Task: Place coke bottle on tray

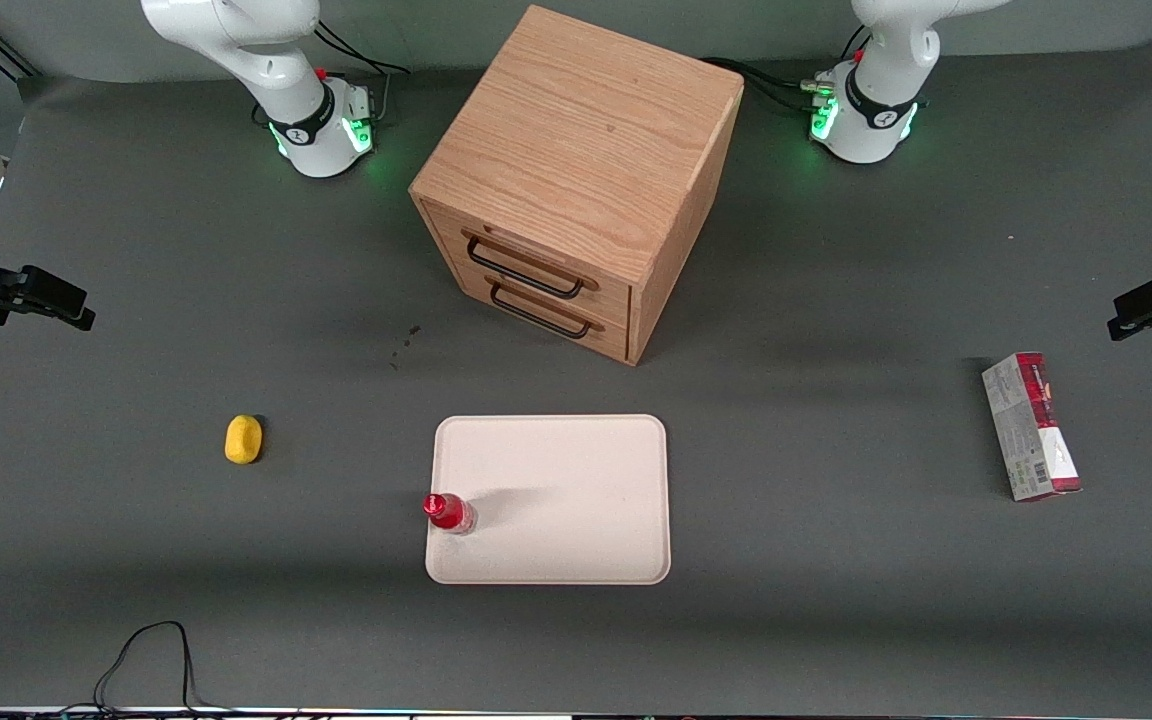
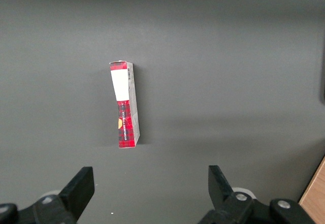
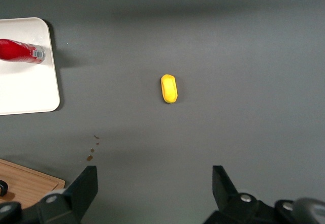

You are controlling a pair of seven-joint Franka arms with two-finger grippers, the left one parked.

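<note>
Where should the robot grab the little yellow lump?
Probably straight from above, fingers closing across the narrow middle of the yellow lump. It lies flat and alone on the table, longer than wide. The gripper hangs open above it.

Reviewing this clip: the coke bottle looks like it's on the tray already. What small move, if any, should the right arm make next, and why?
Probably none beyond holding its raised, retracted pose. The coke bottle stands upright on the tray, just inside the rim at the working arm's end. The gripper is open and empty, high above the yellow lump, well clear of the bottle. The placement looks done.
</note>
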